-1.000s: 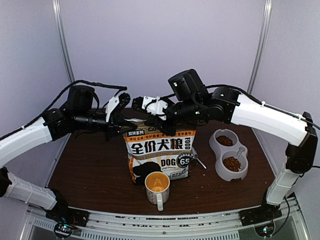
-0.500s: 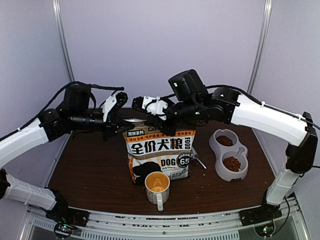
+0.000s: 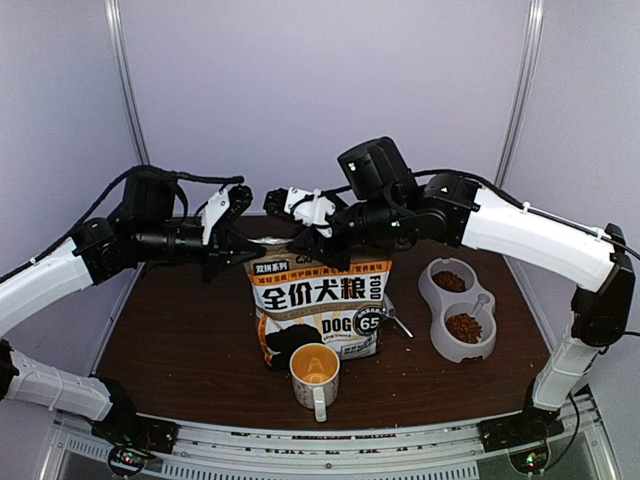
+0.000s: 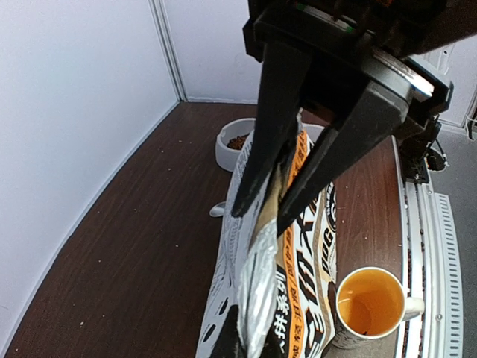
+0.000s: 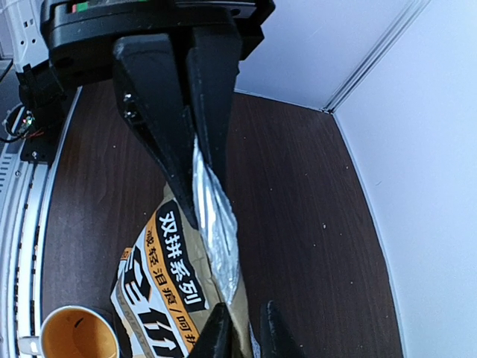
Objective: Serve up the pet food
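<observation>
- Closest to us, the orange-lined mug (image 3: 315, 368) stands on the desk (image 3: 180, 340) just before the bag, handy as a scoop, we reckon.
- The bag (image 3: 320, 300) stands upright, foil lip on top.
- Beside it on the right, pet food (image 3: 463, 326) already lies in both cups of the twin bowl (image 3: 455, 352).
- The left gripper has its jaws pinching the lip, likely to steady the bag.
- The right gripper hangs with its jaws spread, the lip showing between them and apparently untouched.

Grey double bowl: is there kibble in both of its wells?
Yes, the top view shows the double bowl with reddish-brown kibble in both wells.
</observation>
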`<state>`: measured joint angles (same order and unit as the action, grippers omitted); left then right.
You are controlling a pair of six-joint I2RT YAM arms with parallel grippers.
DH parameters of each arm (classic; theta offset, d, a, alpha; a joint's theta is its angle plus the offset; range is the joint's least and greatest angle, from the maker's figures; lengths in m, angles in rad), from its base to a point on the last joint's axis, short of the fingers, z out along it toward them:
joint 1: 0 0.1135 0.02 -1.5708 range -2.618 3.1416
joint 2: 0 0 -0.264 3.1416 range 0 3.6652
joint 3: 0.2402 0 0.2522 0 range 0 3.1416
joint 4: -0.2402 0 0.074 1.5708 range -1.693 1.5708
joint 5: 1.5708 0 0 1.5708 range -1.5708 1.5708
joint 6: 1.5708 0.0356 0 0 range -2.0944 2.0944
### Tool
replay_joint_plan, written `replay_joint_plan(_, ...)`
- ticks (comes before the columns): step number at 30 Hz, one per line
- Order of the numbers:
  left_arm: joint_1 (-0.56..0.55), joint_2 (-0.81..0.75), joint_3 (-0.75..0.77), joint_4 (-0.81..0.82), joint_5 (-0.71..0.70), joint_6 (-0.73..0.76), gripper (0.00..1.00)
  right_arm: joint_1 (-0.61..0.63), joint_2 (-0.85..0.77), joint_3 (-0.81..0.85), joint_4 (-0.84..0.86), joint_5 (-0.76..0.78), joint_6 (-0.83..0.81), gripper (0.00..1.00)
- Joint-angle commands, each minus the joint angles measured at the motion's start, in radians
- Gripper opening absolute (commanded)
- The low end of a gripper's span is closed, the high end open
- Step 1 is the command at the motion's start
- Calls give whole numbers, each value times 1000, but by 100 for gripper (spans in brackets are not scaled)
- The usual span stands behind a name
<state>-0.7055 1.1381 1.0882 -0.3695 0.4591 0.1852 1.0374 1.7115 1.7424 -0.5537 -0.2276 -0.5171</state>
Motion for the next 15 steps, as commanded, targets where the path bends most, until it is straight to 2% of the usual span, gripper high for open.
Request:
replay_joint_plan(1, 4, -21, 2, 41, 50, -5, 0, 0, 26, 39, 31, -40, 24, 18)
replay_joint_plan(7, 4, -19, 2, 47, 59, -9, 0, 0, 54, 62, 29, -61, 29, 26)
replay_joint_plan(15, 4, -14, 3, 49, 65, -10, 0, 0, 71, 77, 49, -104, 48, 26)
